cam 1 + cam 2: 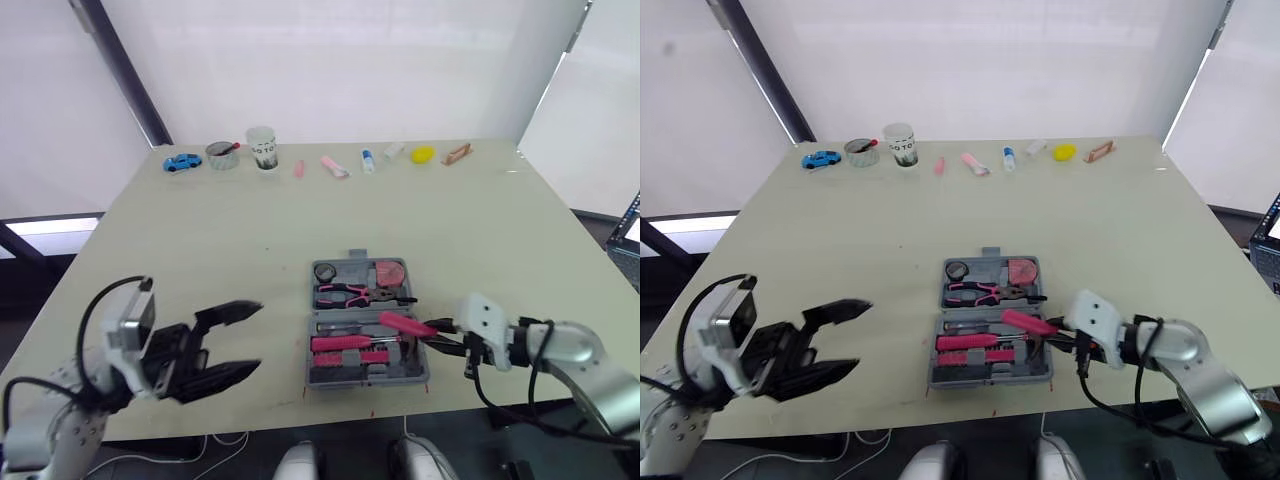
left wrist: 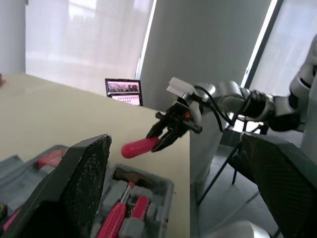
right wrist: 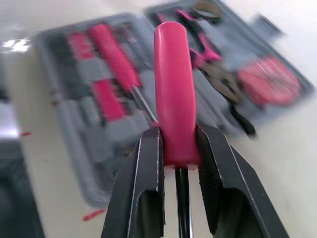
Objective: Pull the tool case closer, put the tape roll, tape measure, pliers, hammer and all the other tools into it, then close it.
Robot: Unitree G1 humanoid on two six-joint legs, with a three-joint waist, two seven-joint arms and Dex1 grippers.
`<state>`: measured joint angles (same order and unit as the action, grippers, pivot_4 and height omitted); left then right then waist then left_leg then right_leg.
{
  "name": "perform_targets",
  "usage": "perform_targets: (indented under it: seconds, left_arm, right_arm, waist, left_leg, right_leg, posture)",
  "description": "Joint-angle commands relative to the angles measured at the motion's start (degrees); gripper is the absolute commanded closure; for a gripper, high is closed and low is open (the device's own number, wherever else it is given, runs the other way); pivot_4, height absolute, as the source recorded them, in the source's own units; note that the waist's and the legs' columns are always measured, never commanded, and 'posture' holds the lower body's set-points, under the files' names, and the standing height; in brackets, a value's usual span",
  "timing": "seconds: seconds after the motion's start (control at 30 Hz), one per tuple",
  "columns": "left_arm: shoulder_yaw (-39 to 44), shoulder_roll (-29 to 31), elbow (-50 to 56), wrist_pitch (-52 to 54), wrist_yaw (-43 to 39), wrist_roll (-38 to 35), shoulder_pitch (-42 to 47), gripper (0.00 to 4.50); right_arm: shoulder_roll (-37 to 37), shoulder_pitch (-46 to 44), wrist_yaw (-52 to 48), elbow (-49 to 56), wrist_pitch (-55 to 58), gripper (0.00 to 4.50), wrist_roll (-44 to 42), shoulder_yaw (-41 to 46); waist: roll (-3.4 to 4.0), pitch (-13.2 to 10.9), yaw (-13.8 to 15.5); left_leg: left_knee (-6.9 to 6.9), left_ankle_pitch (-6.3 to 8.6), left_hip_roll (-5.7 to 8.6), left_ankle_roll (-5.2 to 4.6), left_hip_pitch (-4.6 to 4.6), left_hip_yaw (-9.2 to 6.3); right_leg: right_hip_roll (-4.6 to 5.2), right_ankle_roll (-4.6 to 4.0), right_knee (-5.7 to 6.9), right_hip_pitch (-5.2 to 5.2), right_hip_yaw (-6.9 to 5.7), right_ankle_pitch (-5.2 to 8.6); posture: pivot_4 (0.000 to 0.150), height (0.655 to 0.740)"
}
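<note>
1. Here, the right hand [image 1: 438, 332] pinches a pink-handled tool [image 1: 403, 323] by its handle, just above the right side of the open tool case [image 1: 330, 380].
2. The case sits on the worktop [image 1: 200, 240] by the robot's edge, pliers [image 1: 345, 294] inside.
3. The left hand [image 1: 258, 338] hovers spread, left of the case.

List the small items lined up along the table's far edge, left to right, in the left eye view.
small blue toy car, grey round object, white paper cup, thin pink stick, pink and white tube, small white and blue bottle, small white piece, yellow rounded lump, orange-brown flat piece.
</note>
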<state>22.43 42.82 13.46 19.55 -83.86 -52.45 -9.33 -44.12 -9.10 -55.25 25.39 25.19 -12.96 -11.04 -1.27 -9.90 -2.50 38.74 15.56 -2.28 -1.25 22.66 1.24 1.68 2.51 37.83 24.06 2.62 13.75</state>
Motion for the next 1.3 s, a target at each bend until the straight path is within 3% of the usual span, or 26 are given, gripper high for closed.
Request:
perform_targets:
  seconds: [0.03, 0.2, 0.47, 1.1, 1.17, 1.3]
  left_arm:
    - [3.48, 2.32, -3.02, -2.01, -4.83, 1.72, -2.66, 0.00]
    - [4.94, 4.04, -4.75, -2.98, -7.64, 2.53, -4.74, 0.00]
    - [3.73, 4.89, -5.55, -4.34, -8.63, 3.25, -5.52, 0.00]
    - [1.70, 4.52, -8.08, -8.56, -8.63, 5.15, -5.59, 0.00]
    - [1.67, 4.45, -8.06, -8.63, -8.63, 5.21, -5.59, 0.00]
    - [1.77, 4.22, -8.24, -8.74, -8.57, 5.43, -5.22, 0.00]
  right_arm:
    - [-2.42, -5.86, -4.49, 6.15, 7.29, 4.11, 0.31, -6.58]
    - [-0.07, -15.21, -4.96, 7.30, 17.75, 4.11, 2.22, -15.58]
    - [6.72, -25.32, -2.69, 0.66, 23.67, 4.11, 10.72, -29.81]
    - [13.32, -29.67, -3.15, -6.34, 26.73, 4.11, 13.17, -35.62]
    - [13.73, -29.44, -3.67, -6.80, 26.31, 3.08, 12.73, -35.32]
    - [16.01, -27.13, -3.06, -7.37, 22.66, 1.76, 10.30, -31.40]
  waist:
    - [0.00, 0.00, 0.26]
    - [-0.07, 0.01, 0.91]
    - [-0.09, 0.00, 1.18]
    - [-0.12, 0.03, 1.35]
    - [-0.11, 0.02, 1.36]
    - [-0.13, 0.03, 1.40]
  left_leg:
    - [0.00, 0.00, 0.00, 0.00, 0.01, -0.04]
    - [-0.01, 0.00, -0.04, 0.00, 0.11, -0.15]
    - [-0.01, 0.00, -0.01, 0.00, 0.11, -0.13]
    - [-0.01, 0.00, 0.02, 0.00, 0.14, -0.11]
    - [-0.01, 0.00, 0.02, 0.01, 0.13, -0.11]
    - [-0.01, 0.00, 0.02, 0.01, 0.14, -0.10]
  right_leg:
    - [0.00, -0.02, 0.00, 0.00, -0.04, 0.01]
    - [0.19, -0.14, -0.02, 0.01, -0.24, 0.06]
    - [0.27, -0.15, -0.02, 0.02, -0.27, 0.06]
    - [0.23, -0.15, 0.06, 0.11, -0.28, 0.05]
    - [0.22, -0.15, 0.06, 0.11, -0.29, 0.05]
    - [0.23, -0.15, 0.05, 0.11, -0.28, 0.05]
  posture:
    - [0.150, 0.7400]
    - [0.150, 0.7400]
    - [0.150, 0.7400]
    - [0.150, 0.7400]
    - [0.150, 0.7400]
    - [0.150, 0.7400]
